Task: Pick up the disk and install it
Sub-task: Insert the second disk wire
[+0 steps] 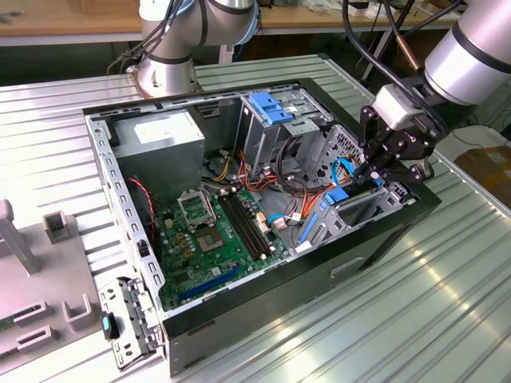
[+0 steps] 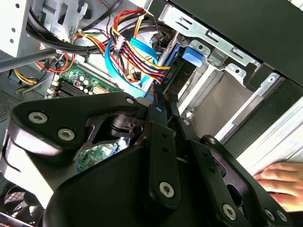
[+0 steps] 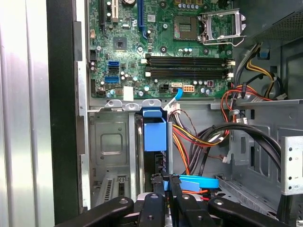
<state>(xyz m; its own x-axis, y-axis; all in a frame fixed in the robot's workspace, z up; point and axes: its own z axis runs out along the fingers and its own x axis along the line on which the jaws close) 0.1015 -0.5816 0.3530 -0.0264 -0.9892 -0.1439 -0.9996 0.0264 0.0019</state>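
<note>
Now the disk (image 3: pixel 154 135) inside the case (image 3: pixel 61 118)

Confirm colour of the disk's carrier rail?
Bright blue, clearest in the first wrist view.

likely a workshop: ribbed metal bench (image 1: pixel 447 287), open computer case (image 1: pixel 263 311).
</note>
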